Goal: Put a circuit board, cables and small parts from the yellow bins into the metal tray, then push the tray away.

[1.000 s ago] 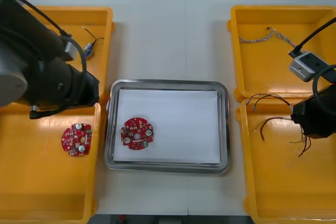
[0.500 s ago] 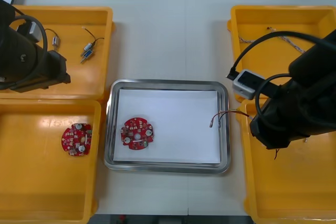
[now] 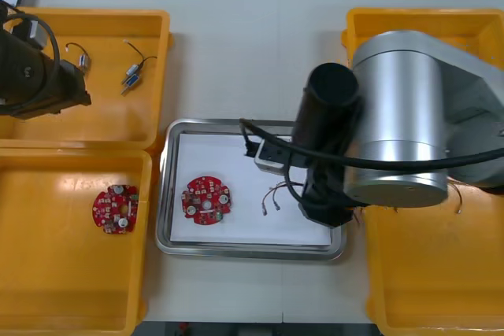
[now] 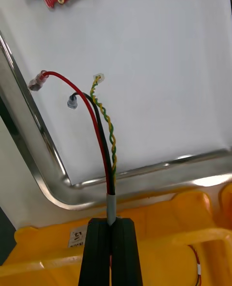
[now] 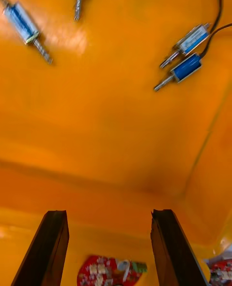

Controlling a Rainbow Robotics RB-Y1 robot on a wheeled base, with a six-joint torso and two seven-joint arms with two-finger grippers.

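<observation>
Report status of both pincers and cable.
Right pincer shut on red, black and yellow cable, ends over white-lined metal tray. Left pincer open over yellow bin of small metal parts. Nothing in way.

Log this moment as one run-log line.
right gripper: shut on cable over tray | left gripper: open over far left bin, small parts below | board: in tray
</observation>
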